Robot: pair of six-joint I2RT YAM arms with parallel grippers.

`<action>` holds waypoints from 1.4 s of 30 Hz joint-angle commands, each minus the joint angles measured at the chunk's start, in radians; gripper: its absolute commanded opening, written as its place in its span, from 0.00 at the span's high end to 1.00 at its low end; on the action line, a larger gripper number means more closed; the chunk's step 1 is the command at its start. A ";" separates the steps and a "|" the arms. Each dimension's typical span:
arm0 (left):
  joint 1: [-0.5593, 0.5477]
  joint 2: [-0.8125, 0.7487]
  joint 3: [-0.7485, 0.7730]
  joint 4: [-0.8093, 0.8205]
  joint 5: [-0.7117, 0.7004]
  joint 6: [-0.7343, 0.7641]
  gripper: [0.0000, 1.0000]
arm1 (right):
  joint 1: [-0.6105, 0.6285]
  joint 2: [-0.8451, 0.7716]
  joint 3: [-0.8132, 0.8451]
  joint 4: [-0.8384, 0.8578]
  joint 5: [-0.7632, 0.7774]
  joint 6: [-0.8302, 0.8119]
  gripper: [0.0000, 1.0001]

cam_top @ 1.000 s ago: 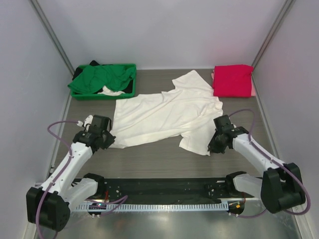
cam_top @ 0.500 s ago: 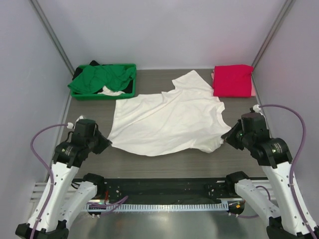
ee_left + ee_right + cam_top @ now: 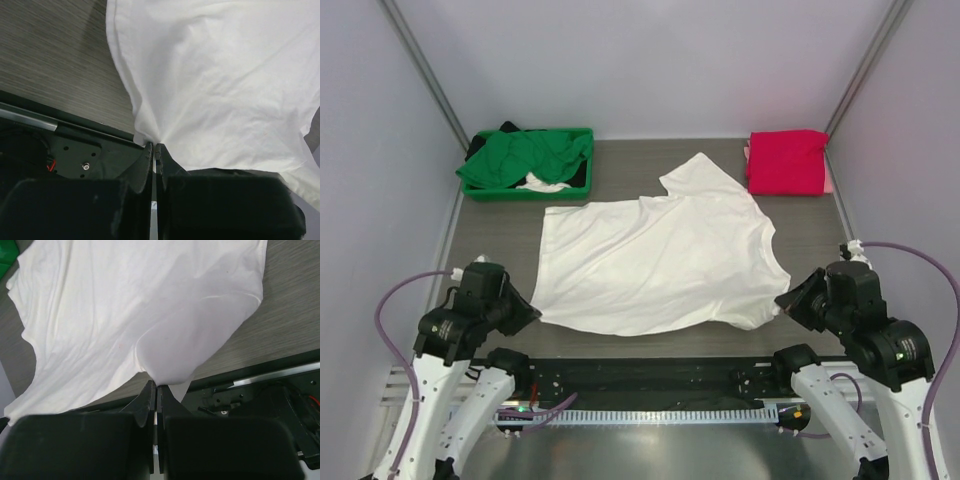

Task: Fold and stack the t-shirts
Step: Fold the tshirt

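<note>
Grey bench (image 3: 505, 235) carries the white t-shirt (image 3: 655, 260), spread across its middle. Left end effector (image 3: 528, 313) and right end effector (image 3: 790, 303) each pinch a near corner of it, jaws closed on cloth. Spreading seems nearly done; the next move is likely a release of both corners.

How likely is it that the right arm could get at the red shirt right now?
Probably not yet: the right gripper is shut on the near edge of the white shirt. Nothing stands between it and the red shirt in the far right corner, so once freed, reach looks plausible.
</note>
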 commanded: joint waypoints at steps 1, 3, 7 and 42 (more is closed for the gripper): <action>0.003 0.043 -0.032 0.048 0.015 0.028 1.00 | 0.007 0.033 -0.054 -0.013 -0.037 0.001 0.99; 0.003 0.106 -0.033 0.097 -0.020 0.047 1.00 | 0.007 0.069 -0.068 0.058 -0.028 -0.004 0.99; 0.004 0.233 -0.003 0.160 -0.072 0.080 1.00 | 0.006 0.208 -0.049 0.142 0.022 -0.042 0.99; 0.179 0.673 0.048 0.477 -0.078 0.200 0.09 | -0.144 0.864 0.060 0.508 0.096 -0.255 0.25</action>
